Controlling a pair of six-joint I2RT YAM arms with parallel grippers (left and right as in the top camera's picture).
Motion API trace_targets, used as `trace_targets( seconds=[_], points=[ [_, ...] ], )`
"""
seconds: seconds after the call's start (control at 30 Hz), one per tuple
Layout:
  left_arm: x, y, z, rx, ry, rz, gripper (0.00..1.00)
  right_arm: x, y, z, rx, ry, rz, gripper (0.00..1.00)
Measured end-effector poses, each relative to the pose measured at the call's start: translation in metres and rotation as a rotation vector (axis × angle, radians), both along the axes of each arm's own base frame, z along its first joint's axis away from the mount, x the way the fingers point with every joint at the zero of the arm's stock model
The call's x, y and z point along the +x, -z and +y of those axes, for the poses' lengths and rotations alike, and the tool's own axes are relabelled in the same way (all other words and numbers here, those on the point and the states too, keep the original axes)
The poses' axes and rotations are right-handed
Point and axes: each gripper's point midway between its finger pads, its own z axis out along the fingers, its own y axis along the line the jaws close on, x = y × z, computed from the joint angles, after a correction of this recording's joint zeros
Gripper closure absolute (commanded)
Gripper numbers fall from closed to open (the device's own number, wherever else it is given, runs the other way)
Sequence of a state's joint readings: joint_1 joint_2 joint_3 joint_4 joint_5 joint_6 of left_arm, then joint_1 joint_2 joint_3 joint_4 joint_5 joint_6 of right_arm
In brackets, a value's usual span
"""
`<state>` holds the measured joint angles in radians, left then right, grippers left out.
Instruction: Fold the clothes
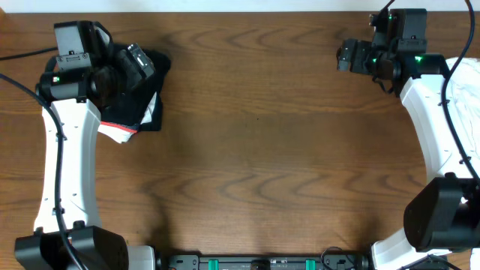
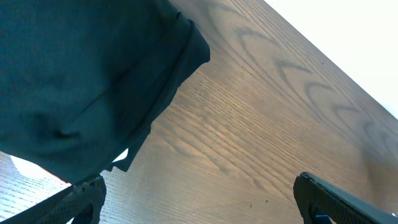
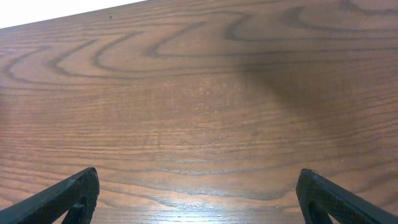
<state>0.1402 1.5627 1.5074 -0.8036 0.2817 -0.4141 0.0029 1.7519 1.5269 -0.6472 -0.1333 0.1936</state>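
A folded pile of clothes lies at the far left of the table, a dark teal-black garment (image 1: 146, 112) on top with white and red cloth (image 1: 120, 132) under it. In the left wrist view the dark garment (image 2: 81, 81) fills the upper left. My left gripper (image 1: 139, 64) hovers over the pile's far edge, open and empty, its fingers (image 2: 199, 199) wide apart over bare wood. My right gripper (image 1: 346, 56) is at the far right of the table, open and empty (image 3: 199, 196) above bare wood. White cloth (image 1: 466, 105) lies at the right edge.
The wooden table (image 1: 255, 135) is bare between the two arms. The arm bases and a black rail (image 1: 255, 262) stand along the front edge. The table's far edge shows in the right wrist view (image 3: 74, 12).
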Motion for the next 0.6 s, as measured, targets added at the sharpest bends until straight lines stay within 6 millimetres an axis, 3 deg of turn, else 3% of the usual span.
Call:
trace_targets(
  seconds=[0.3, 0.37, 0.47, 0.57, 0.6],
  points=[
    [0.000, 0.000, 0.000, 0.000, 0.000, 0.000, 0.02, -0.004, -0.001, 0.001, 0.000, -0.001, 0.010, 0.01],
    [0.000, 0.000, 0.000, 0.000, 0.000, 0.000, 0.02, -0.011, -0.008, 0.002, -0.001, -0.004, 0.007, 0.01],
    [0.000, 0.000, 0.000, 0.000, 0.000, 0.000, 0.02, -0.028, -0.042, 0.009, -0.003, -0.019, -0.050, 0.01],
    [0.000, 0.000, 0.000, 0.000, 0.000, 0.000, 0.02, -0.050, -0.099, 0.021, 0.001, -0.048, -0.186, 0.01],
    [0.000, 0.000, 0.000, 0.000, 0.000, -0.001, 0.02, -0.063, -0.127, 0.026, 0.001, -0.060, -0.256, 0.01]
  ],
)
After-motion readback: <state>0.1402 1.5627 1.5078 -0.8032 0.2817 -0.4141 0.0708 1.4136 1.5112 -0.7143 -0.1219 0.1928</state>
